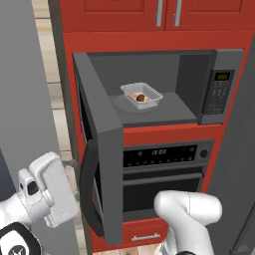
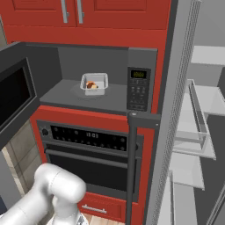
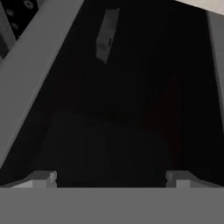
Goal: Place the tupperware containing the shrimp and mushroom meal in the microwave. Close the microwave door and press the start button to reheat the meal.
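From the left base view, the microwave [image 1: 164,89] sits in red cabinetry [image 1: 149,40] with its cavity exposed, and the tupperware [image 1: 142,95] rests inside on the round turntable, near the middle of the cavity floor. The shrimp and mushroom meal [image 1: 139,97] shows through the clear tray as orange pieces beside 1 dark brown lump. The microwave door [image 1: 102,154] stands swung wide toward the camera, its black bar handle at the lower left edge, and the robot's white hand is just beside that handle at the lower left of the picture. The keypad panel [image 1: 217,92] is at the right of the cavity. Below is the oven [image 1: 164,174] with a horizontal handle. From the right base view, the tupperware [image 2: 94,84] sits on the cavity floor left of the keypad panel [image 2: 138,90], the meal [image 2: 92,85] lies in the tray, and the microwave door [image 2: 15,99] hangs open at the far left with its dark glass window facing inward. The oven [image 2: 88,154] lies beneath, and open shelves [image 2: 195,127] stand at the right. In the hand view, the gripper [image 3: 111,178] has its 2 fingertips [image 3: 41,178] spread wide apart with nothing between them, facing a dark surface crossed by a grey bar at the left; what that surface is cannot be told.
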